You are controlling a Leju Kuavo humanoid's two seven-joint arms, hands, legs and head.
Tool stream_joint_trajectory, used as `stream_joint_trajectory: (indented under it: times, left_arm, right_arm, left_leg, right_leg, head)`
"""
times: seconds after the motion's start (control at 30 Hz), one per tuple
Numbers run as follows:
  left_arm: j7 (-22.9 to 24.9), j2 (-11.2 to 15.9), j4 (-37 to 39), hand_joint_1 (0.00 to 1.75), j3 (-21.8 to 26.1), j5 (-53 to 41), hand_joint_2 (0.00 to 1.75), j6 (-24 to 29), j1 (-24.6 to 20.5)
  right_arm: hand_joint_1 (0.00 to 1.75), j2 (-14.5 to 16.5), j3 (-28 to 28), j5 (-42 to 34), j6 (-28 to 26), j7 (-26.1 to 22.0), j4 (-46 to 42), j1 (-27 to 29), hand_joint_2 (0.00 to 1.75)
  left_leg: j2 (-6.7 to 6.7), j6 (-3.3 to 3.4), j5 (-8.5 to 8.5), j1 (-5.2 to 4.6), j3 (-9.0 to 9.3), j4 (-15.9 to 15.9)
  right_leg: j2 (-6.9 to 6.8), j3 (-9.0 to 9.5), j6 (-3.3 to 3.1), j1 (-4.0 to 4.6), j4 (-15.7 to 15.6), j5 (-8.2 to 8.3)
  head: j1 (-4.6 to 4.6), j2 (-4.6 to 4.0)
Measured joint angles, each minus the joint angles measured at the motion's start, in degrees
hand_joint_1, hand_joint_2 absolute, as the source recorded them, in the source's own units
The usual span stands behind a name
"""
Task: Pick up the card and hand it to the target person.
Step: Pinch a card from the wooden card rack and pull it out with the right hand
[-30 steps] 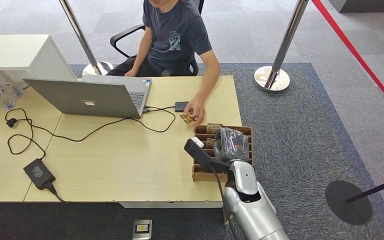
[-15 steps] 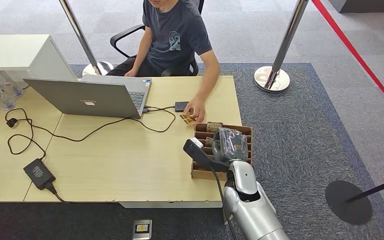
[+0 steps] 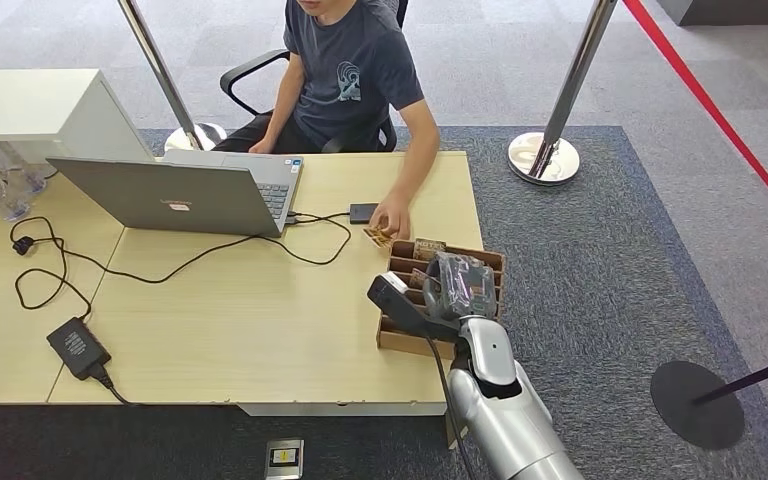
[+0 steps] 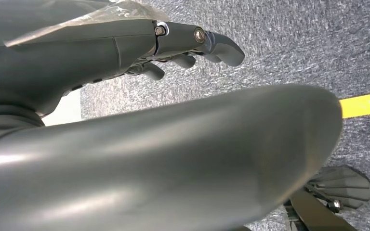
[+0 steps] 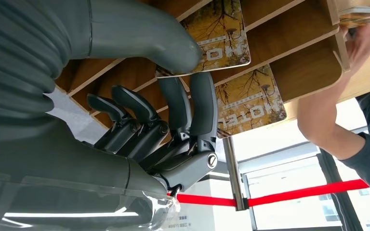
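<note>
The wooden rack (image 3: 392, 330) of slotted compartments sits at the near right corner of the desk (image 3: 250, 310), and it serves as the landmark here. The right hand (image 3: 458, 283) hangs over the rack, wrapped in clear plastic in the head view. In the right wrist view that hand (image 5: 173, 120) has its thick thumb (image 5: 149, 33) pressed on one face of a yellow hotel card (image 5: 219, 36) standing in the rack, with two dark fingers (image 5: 197, 103) on the card's other face, so the card is pinched while the remaining fingers curl loosely beside them. A second card (image 5: 250, 103) stands in the neighbouring slot of the rack. Just beyond the far edge of the rack, the seated person's hand (image 3: 390, 215) holds another card over the desk. A laptop (image 3: 185, 190) lies well away from the rack toward the desk's far left, with black cables (image 3: 170, 265) running between. The left hand (image 4: 188, 50) hangs over grey carpet (image 4: 294, 43), fingers extended and holding nothing.
</note>
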Motion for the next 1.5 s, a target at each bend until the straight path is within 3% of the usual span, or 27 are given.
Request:
stream_joint_trajectory:
  times: [1.5]
  left_arm:
    - [-0.4,0.0,0.0,0.00,0.0,-0.3,0.00,-0.3,0.0]
  right_arm:
    - [1.75,-1.2,0.6,0.6,2.2,-2.7,-5.3,1.9,1.75]
  left_leg:
    - [-0.01,-0.01,-0.01,0.00,-0.14,0.0]
  right_leg:
    - [0.00,-0.13,0.00,0.00,0.0,-0.01]
  head:
    - [0.00,-0.02]
